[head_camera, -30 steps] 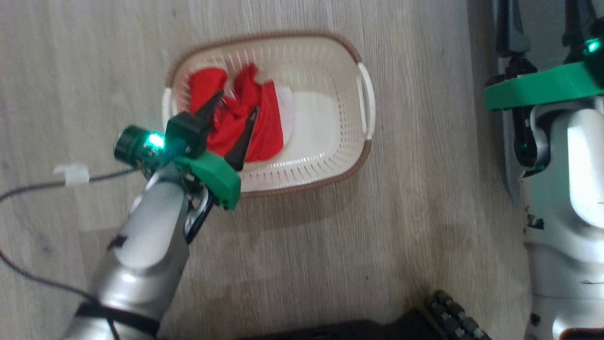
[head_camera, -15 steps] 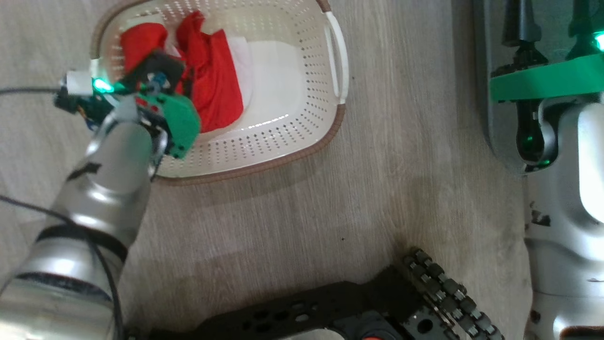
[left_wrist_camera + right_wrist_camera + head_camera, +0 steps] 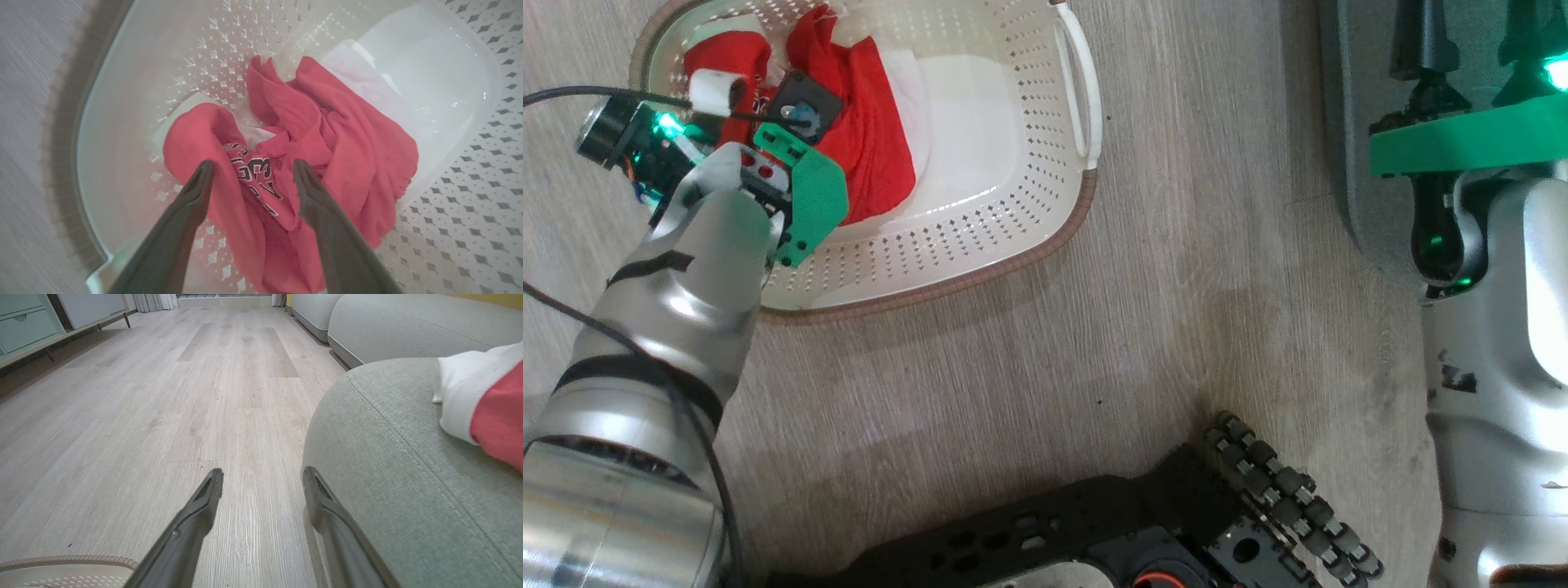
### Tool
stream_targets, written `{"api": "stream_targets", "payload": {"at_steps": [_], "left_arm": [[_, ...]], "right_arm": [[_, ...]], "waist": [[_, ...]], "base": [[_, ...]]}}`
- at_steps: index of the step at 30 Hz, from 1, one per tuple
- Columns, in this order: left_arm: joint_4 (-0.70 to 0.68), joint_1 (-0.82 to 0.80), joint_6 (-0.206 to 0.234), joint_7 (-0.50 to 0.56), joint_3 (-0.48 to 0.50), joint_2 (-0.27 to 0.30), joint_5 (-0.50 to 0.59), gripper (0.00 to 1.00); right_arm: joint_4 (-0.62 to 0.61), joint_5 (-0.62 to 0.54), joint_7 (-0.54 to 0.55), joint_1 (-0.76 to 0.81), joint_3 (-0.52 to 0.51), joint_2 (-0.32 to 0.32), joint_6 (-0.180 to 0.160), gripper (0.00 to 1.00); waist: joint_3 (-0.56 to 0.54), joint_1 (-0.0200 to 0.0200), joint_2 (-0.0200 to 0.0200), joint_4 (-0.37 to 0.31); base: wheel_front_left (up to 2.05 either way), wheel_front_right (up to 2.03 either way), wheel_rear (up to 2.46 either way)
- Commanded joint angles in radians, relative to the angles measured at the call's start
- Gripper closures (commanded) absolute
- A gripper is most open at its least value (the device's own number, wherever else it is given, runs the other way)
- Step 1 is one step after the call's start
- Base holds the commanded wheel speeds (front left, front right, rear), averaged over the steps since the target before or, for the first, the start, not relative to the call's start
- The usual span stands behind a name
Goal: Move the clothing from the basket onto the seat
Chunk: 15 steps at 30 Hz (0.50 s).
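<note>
- Left gripper (image 3: 251, 167), from our left wrist view: jaws apart with nothing clamped. The fingertips are at the red clothing (image 3: 327, 134) heaped in the basket (image 3: 122, 81), and a printed fold lies between them.
- Right wrist view: our right gripper (image 3: 261, 473) is spread and empty above the floor (image 3: 204, 396), just beside the seat (image 3: 388, 465), where a red-and-white garment (image 3: 486, 404) lies.
- Head view: we see the basket on the floor, with the clothing at its left end under our left wrist.
</note>
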Motion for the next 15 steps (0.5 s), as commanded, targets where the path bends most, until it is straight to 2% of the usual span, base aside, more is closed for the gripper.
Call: {"api": "stream_targets", "payload": {"at_steps": [1, 7, 15], "left_arm": [[-0.006, -0.013, 0.017, 0.007, 0.002, 0.033, 0.013, 0.00], [0.002, -0.029, 0.023, 0.035, -0.054, 0.058, 0.057, 0.00], [0.006, -0.042, -0.014, 0.029, -0.079, 0.109, 0.061, 0.00]], "right_arm": [[-0.034, 0.013, -0.006, 0.035, 0.014, 0.011, 0.000, 0.00], [-0.048, 0.023, -0.006, 0.028, 0.017, 0.011, 0.000, 0.00], [-0.065, 0.036, -0.006, 0.021, 0.030, 0.011, 0.000, 0.00]], "waist": [[0.000, 0.0000, 0.0000, -0.002], [0.008, 0.0000, 0.0000, -0.006], [0.024, 0.0000, 0.0000, -0.014]], "base": [[0.00, 0.00, 0.00], [0.00, 0.00, 0.00], [0.00, 0.00, 0.00]]}}
